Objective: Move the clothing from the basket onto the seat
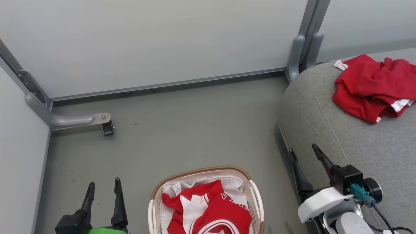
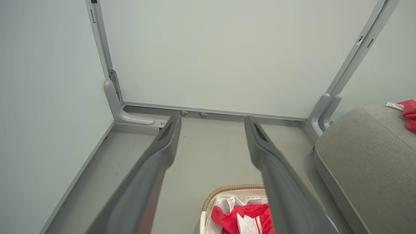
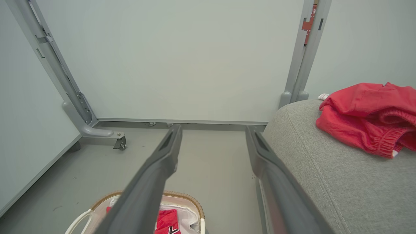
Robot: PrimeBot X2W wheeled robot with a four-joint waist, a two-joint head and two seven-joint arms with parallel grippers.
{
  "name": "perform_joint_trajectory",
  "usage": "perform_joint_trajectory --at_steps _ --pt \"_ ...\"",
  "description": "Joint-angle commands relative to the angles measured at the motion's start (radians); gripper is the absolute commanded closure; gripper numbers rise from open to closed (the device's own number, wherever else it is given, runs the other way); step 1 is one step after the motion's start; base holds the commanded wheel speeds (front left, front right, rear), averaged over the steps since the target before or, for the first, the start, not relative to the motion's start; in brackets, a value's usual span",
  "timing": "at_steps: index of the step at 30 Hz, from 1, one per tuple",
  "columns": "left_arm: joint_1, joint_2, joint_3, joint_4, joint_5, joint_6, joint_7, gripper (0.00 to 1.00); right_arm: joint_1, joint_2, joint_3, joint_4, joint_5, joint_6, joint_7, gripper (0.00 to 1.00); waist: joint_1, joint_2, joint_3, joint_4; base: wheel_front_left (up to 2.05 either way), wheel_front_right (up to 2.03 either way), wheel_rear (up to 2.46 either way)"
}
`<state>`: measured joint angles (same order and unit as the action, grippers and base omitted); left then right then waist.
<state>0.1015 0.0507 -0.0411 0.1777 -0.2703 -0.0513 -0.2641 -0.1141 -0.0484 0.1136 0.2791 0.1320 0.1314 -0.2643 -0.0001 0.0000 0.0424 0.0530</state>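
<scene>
Pale grey partition panels [image 1: 162, 42] on metal posts wall in a bare grey floor [image 1: 182, 130]. On the right stands the seat [image 1: 341, 130], a broad grey upholstered cushion with a rounded corner and stitched seams. On top of it, well back from the near edge, lie the red shorts [image 1: 370, 86], crumpled, with white trim showing at two edges and a gathered waistband in the right wrist view. The basket [image 1: 198, 171] sits on the floor at the bottom centre of the head view, left of the seat and apart from it, its brown woven rim curving round a white liner [image 1: 234, 183]. Inside it lies the red jersey [image 1: 211, 208], bunched up with white bands across it; a scrap of dark, white-edged marking shows near its right side, probably lettering, though too little is visible to read. The right gripper [image 1: 303, 148] hangs by the seat's front corner with its two dark fingers spread apart and nothing between them. The left gripper [image 1: 104, 182] is over the floor just left of the basket, its fingers also parted and empty. A small black caster [image 1: 108, 128] sits under the left post's foot.
</scene>
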Motion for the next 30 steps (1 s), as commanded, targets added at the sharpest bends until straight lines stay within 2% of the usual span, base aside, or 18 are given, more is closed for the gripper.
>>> perform_joint_trajectory --at_steps 1,19,25,30 --pt "-0.003 0.0 -0.002 0.004 0.01 0.003 -0.001 0.0 -0.005 -0.004 0.002 0.0 -0.003 -0.001 0.0 0.0 0.0001 0.0 -0.002 0.0 0.0 0.0 0.0" --pt "-0.017 0.0 -0.009 0.008 0.024 -0.011 -0.001 0.0 0.003 -0.004 -0.012 -0.005 0.004 -0.001 0.0 0.0 0.0001 0.0 0.007 -0.004 0.0 0.0 0.0" --pt "-0.041 0.0 -0.027 0.004 0.035 -0.015 -0.001 0.0 -0.023 -0.004 -0.016 -0.017 -0.01 -0.001 0.0 0.0 0.0001 0.0 0.045 -0.004 0.0 0.0 0.0" --pt "-0.109 0.0 -0.069 0.031 0.079 -0.035 -0.001 0.0 -0.068 -0.004 -0.038 -0.036 -0.045 -0.001 0.0 0.0 0.0001 0.0 0.113 -0.006 0.0 0.0 0.0"
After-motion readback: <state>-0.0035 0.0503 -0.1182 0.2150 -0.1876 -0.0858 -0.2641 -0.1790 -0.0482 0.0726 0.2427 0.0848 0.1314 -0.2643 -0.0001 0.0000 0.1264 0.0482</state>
